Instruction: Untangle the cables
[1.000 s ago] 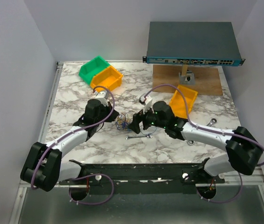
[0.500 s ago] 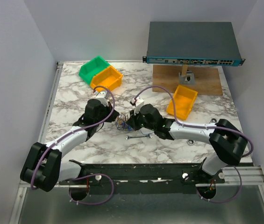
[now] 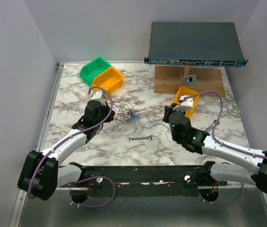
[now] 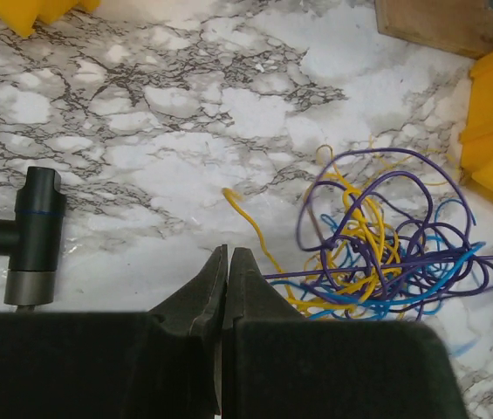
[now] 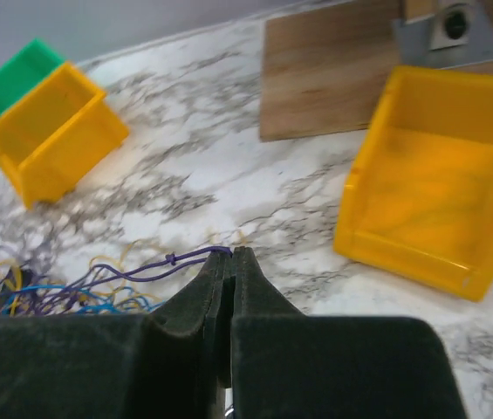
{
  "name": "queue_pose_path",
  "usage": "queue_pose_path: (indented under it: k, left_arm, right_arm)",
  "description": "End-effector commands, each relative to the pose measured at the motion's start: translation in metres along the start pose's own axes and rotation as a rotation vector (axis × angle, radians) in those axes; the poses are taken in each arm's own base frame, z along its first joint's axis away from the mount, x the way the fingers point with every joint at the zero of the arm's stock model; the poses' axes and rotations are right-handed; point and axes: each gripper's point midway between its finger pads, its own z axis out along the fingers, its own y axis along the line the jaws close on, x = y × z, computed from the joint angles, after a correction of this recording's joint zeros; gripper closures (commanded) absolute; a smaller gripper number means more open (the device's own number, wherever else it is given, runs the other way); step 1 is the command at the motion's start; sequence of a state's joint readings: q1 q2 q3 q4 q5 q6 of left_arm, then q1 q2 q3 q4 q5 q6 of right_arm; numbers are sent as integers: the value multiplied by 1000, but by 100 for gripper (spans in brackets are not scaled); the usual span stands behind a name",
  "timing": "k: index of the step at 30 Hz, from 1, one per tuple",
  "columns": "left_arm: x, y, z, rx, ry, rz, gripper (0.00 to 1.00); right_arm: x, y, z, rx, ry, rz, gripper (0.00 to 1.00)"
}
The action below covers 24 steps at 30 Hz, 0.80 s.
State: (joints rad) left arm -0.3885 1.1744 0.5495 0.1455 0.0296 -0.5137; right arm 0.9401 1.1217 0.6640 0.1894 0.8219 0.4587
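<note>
The cables are a loose tangle of thin purple, blue and yellow wires at mid-table. My right gripper is to their right, shut on a purple cable that has a small knot. That cable stretches left from the tips back to the tangle. My left gripper sits at the tangle's left side. Its jaws are shut. Purple and yellow strands pass under its right finger, and no wire shows between the tips.
A silver wrench lies in front of the tangle. Green and orange bins stand at the back left, and another orange bin is just right of my right gripper. A network switch is held on a post above a wooden board. A black tool is by my left gripper.
My right gripper shut on a purple cable at the tangle and drew back to the right, stretching strands out across the table. The left gripper stayed shut, nearly in place.
</note>
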Motion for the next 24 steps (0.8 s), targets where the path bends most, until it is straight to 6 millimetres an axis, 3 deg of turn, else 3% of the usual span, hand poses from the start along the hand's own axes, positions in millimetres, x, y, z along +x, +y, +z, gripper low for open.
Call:
queue_pose_path:
  k: [1, 4, 6, 11, 14, 17, 18, 20, 22, 24]
  left_arm:
    - [-13, 46, -11, -266, -78, -76, 100]
    - [-14, 71, -21, -402, -101, -138, 100]
    - [-18, 77, -27, -435, -119, -143, 100]
    - [-21, 72, -31, -390, -162, -141, 100]
    - [-23, 38, -20, -189, -133, -58, 100]
    - [-19, 4, -13, 8, -93, -10, 99]
    - [-17, 0, -13, 35, -86, -6, 95]
    - [-17, -2, -13, 45, -85, 2, 84]
    - [-17, 1, -15, 24, -88, 9, 63]
    - [-18, 14, -17, -58, -93, 10, 44]
  right_arm:
    - [-41, -103, -26, 433, -193, 54, 99]
    - [-61, -134, -42, 506, -244, 88, 99]
    - [-71, -148, -52, 538, -272, 114, 99]
    - [-82, -154, -62, 524, -290, 151, 99]
    - [-71, -119, -47, 323, -204, 126, 99]
    - [-54, -59, -31, 5, -107, 40, 98]
    - [-45, -41, -28, -83, -70, 14, 92]
    - [-33, -17, -24, -193, -15, -15, 69]
    - [-21, 2, -20, -266, 37, -45, 47]
    - [-10, 16, -16, -323, 83, -70, 34]
